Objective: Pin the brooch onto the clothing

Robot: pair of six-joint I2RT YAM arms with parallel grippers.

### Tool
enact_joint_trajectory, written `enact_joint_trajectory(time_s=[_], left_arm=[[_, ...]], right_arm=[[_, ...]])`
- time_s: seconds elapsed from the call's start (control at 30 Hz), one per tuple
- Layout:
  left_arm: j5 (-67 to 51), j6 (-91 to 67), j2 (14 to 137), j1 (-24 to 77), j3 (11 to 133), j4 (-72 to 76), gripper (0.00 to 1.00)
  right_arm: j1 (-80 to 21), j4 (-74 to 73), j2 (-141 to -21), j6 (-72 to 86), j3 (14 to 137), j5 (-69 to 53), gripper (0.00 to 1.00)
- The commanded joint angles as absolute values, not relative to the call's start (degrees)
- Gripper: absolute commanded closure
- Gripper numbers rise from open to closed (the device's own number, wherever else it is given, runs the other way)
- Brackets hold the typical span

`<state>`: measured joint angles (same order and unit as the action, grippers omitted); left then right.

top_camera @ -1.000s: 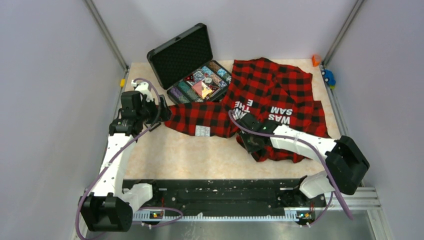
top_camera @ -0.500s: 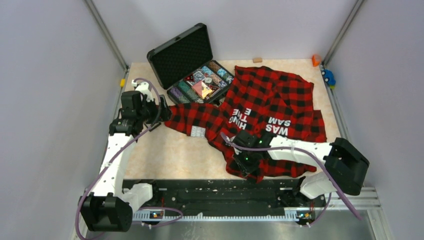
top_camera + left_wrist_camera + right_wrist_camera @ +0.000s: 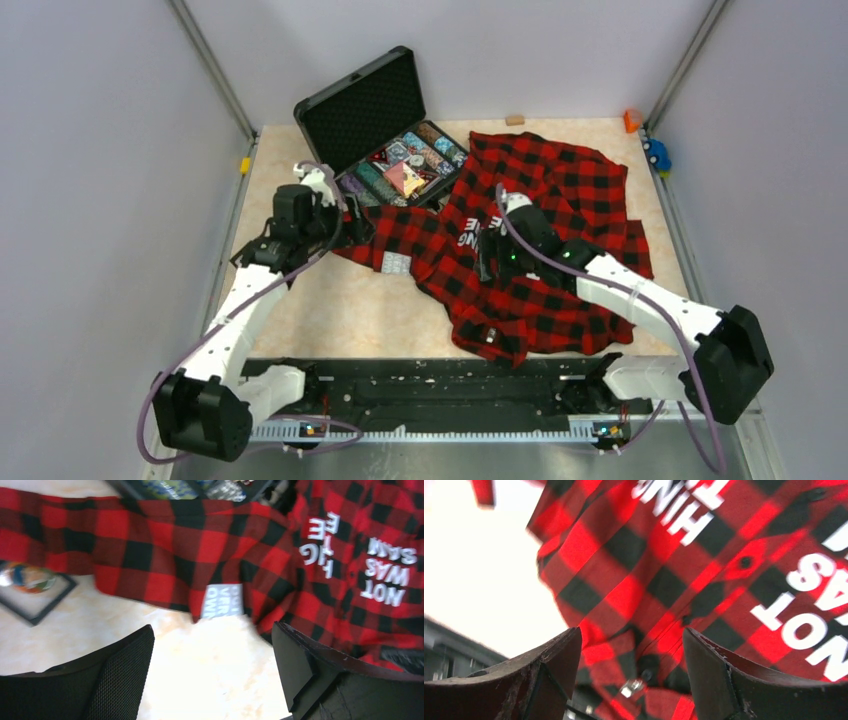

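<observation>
The clothing [image 3: 560, 190] is a red-and-black checked shirt with white lettering, lying crumpled over the middle and right of the table. My right gripper [image 3: 487, 262] hovers over its lettered part, open; between its fingers the right wrist view shows only the shirt [image 3: 624, 595] under the gripper [image 3: 631, 632]. My left gripper [image 3: 352, 222] is open beside the sleeve. Seen from the left wrist, the gripper [image 3: 211, 630] is over bare table, with the sleeve [image 3: 200, 545] just beyond. A round multicoloured piece [image 3: 27, 577] lies on a dark-framed square; whether it is the brooch I cannot tell.
An open black case [image 3: 370, 115] with several colourful pieces stands at the back left, touching the shirt. A small tan block [image 3: 515, 120], an orange item [image 3: 630, 120] and a blue toy [image 3: 655, 155] sit along the far and right edges. A grey label [image 3: 397, 262] shows on the sleeve.
My right gripper dragged the shirt's collar end toward the front edge, then opened, let go and moved back over the lettering. The left gripper shifted right toward the sleeve.
</observation>
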<state>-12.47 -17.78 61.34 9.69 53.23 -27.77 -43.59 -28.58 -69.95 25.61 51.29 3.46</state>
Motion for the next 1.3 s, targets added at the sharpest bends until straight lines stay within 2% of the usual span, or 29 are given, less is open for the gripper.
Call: enact_joint_trajectory(time_s=[0.0, 0.1, 0.3, 0.53, 0.87, 0.97, 1.03, 1.17, 1.27], left_arm=[[-15.13, -30.36, 61.49, 15.01, 46.90, -11.55, 0.09], [-13.69, -33.66, 65.39, 20.11, 45.21, -4.60, 0.10], [-11.59, -33.00, 77.76, 25.45, 47.70, -4.20, 0.07], [13.62, -27.73, 72.65, 26.83, 43.69, -6.83, 0.06], [9.45, -28.48, 81.29, 25.51, 43.68, -7.22, 0.03], [9.07, -29.09, 82.88, 25.23, 43.23, -5.25, 0.08], [8.57, -29.55, 83.85, 25.10, 42.98, -4.32, 0.16], [7.11, -29.95, 85.96, 24.89, 42.25, -1.46, 0.43], [7.39, -30.05, 86.95, 24.06, 42.32, -1.40, 0.73]], right_arm=[[-36.48, -19.54, -71.29, 28.92, 47.60, 12.22, 0.25], [-32.12, -16.84, -74.87, 29.18, 46.12, 14.03, 0.26], [-31.38, -13.91, -77.27, 30.08, 42.35, 19.12, 0.27], [-31.38, -15.07, -75.79, 30.72, 41.41, 20.43, 0.27], [-28.54, -19.41, -77.07, 31.42, 41.82, 23.46, 0.26], [-26.98, -19.69, -76.34, 32.29, 40.67, 22.49, 0.26], [-26.04, -19.46, -75.85, 32.78, 39.76, 21.34, 0.26], [-23.42, -19.35, -75.32, 34.06, 38.35, 19.22, 0.23], [-19.56, -19.48, -75.12, 34.26, 37.57, 16.58, 0.23]])
